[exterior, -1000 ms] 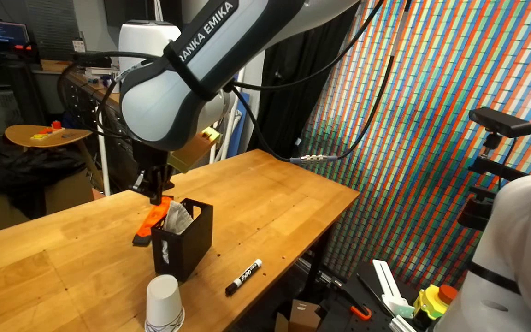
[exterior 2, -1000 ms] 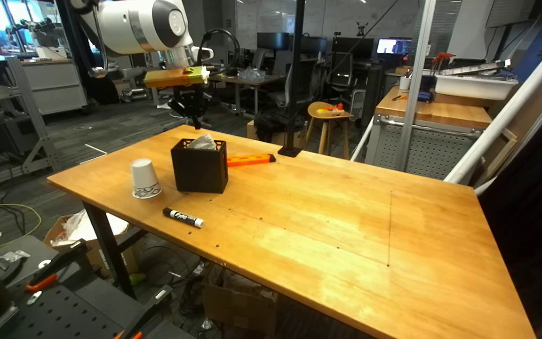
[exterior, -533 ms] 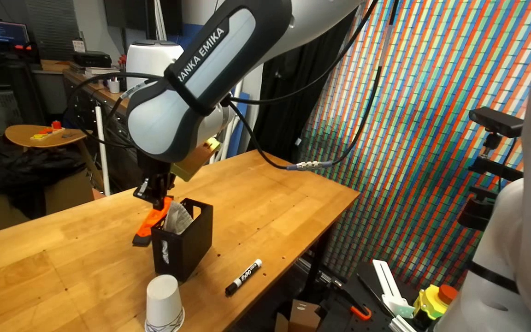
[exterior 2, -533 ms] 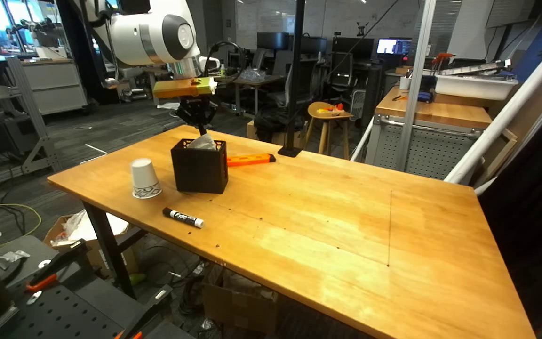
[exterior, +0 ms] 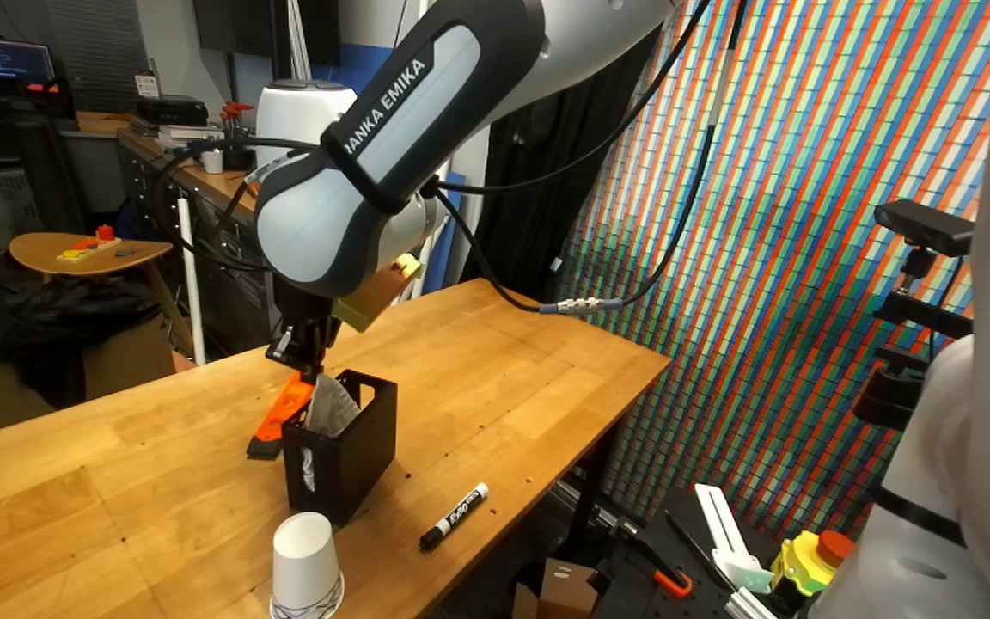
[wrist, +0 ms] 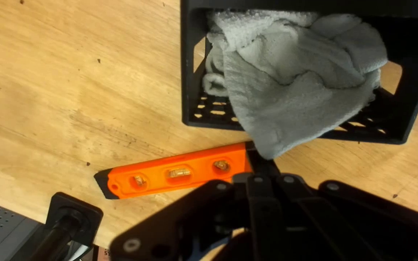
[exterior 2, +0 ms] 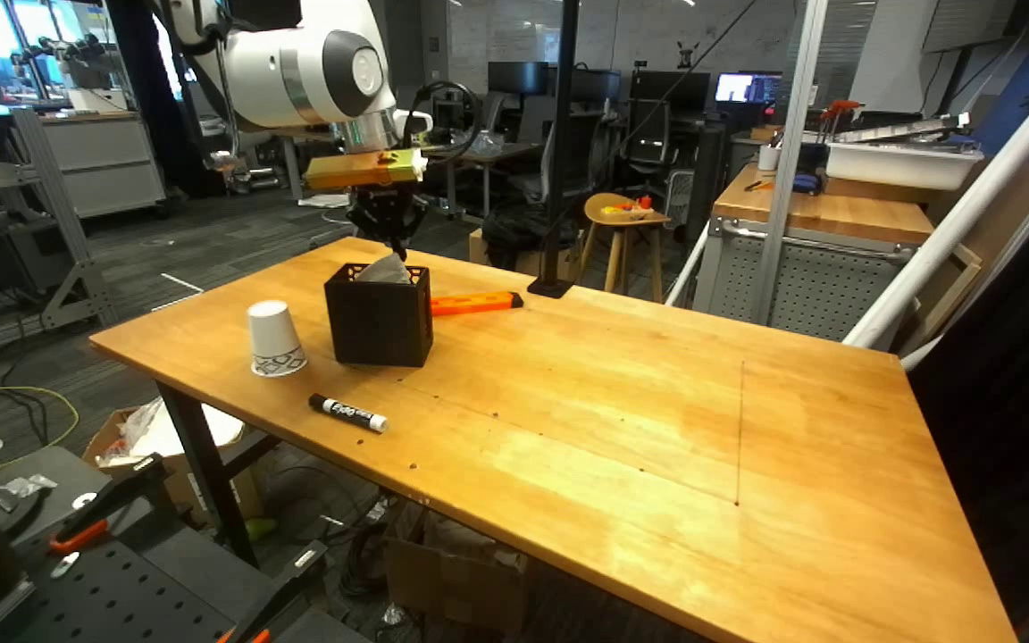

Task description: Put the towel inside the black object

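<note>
Gripper (exterior 2: 401,253) shifted closer to the towel (wrist: 296,92), fingers pinched together, no grip evident; towel bunched inside the black bin (exterior 2: 379,323), corner poking above its rim, best nudged inward first, then pressed gently down.

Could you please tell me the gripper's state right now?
Gripper: closed, by a corner of the towel; whether it pinches that corner cannot be told.

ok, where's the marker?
In an exterior view, the marker lies left of centre by the near edge of the table, in front of the black box and paper cup.
</note>
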Robot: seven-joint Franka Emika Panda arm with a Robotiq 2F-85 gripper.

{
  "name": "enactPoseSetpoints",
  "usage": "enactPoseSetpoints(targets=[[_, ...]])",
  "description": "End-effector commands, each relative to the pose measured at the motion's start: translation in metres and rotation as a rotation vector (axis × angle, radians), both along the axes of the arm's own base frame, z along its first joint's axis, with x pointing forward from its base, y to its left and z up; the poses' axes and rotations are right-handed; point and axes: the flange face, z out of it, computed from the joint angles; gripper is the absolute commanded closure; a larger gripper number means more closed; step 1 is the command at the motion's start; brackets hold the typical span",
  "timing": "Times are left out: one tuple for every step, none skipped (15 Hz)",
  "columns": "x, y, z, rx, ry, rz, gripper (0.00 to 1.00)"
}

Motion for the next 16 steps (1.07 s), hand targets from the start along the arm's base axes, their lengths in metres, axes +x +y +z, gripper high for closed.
enactPoseSetpoints(targets=[[0.003,-0.007,0.017,-0.005,-0.037,0.002,0.99],[0.002,-0.01,0.017,-0.008,-0.037,-0.003,0.99],[0.001,-0.013,0.017,-0.01,-0.036,-0.008,0.99],[-0.001,-0.016,0.017,-0.008,-0.035,-0.015,0.99],[-0.003,-0.018,0.016,-0.005,-0.032,-0.023,1.0],[-0.006,-0.02,0.014,-0.004,-0.029,-0.027,1.0],[-0.01,-0.019,0.013,0.003,-0.023,-0.033,1.0],[-0.013,-0.018,0.012,0.006,-0.018,-0.035,0.99],[-0.017,-0.017,0.01,0.005,-0.011,-0.037,0.99],[-0.021,-0.013,0.01,0.008,-0.006,-0.036,1.0],[-0.024,-0.011,0.012,0.001,-0.005,-0.034,0.99],[-0.027,-0.008,0.015,-0.001,-0.006,-0.027,0.99],[-0.03,-0.005,0.017,-0.01,-0.01,-0.019,0.99],[-0.032,-0.003,0.02,-0.014,-0.012,-0.014,0.99],[-0.035,-0.002,0.022,-0.019,-0.015,-0.01,0.99],[-0.037,-0.001,0.024,-0.021,-0.018,-0.007,0.99]])
